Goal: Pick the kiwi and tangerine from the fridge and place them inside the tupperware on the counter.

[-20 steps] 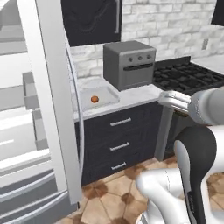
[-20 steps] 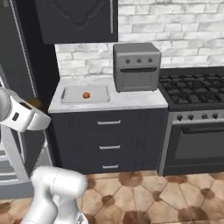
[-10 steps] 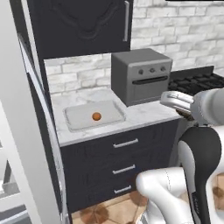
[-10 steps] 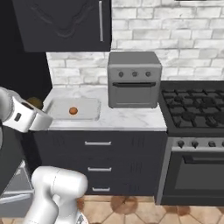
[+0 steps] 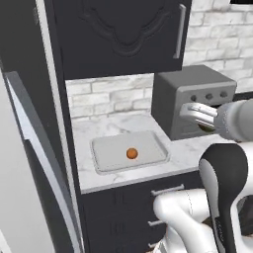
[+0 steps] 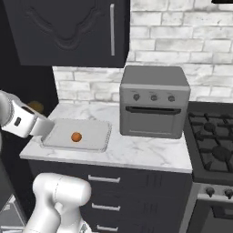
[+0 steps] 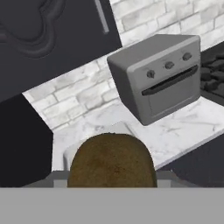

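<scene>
The base has driven closer, so the counter (image 6: 150,152) and tupperware (image 6: 98,136) loom larger than a moment ago, the tangerine (image 6: 76,136) resting inside. The gripper (image 5: 197,114), jaws closed on the kiwi (image 7: 112,161), hangs beside the toaster oven (image 6: 154,102), near the tupperware. The kiwi looks light, firm, faintly fuzzy and nearly round, with no clear long axis, so a grip across its middle suits it.

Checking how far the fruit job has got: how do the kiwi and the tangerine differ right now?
The tangerine is bright orange; the kiwi is dark brown with a rough look. The tangerine lies loose inside the tupperware on the counter; the kiwi is clamped in the gripper, off the counter, with the tupperware partly behind it in the hand view. Both are small and rounded.
</scene>
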Tool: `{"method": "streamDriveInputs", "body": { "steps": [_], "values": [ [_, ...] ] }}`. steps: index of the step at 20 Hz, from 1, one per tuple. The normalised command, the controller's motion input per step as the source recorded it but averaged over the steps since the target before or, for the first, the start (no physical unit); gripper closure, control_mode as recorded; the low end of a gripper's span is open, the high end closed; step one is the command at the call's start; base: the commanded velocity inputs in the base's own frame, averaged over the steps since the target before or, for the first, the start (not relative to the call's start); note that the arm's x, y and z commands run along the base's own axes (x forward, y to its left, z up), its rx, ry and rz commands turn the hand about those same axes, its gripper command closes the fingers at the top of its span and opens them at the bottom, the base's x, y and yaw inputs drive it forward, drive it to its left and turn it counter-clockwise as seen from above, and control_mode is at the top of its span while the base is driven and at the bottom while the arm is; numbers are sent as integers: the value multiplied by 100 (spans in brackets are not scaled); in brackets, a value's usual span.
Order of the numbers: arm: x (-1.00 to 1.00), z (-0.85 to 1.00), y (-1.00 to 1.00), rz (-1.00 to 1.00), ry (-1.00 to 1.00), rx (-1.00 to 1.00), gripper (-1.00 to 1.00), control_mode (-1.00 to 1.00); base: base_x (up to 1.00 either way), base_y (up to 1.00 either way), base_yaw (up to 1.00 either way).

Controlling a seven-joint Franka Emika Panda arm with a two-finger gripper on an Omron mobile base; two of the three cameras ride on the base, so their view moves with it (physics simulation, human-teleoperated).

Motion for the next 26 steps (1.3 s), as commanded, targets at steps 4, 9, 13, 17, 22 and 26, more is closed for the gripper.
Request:
{"method": "streamDriveInputs", "body": {
  "steps": [4, 9, 13, 17, 22, 26],
  "values": [
    [0, 0, 0, 0, 0, 0, 100, 100, 80, -6, 30],
    [11, -6, -1, 1, 11, 1, 100, -100, 53, -5, 11],
    [39, -62, -1, 0, 72, 1, 100, -100, 0, 0, 0],
    [27, -70, 0, 0, 76, 0, 100, -100, 0, 0, 0],
    [0, -69, -1, 0, -2, 6, 100, -100, 0, 0, 0],
    [14, -76, -12, 0, 0, 0, 100, -100, 0, 0, 0]
  ]
}}
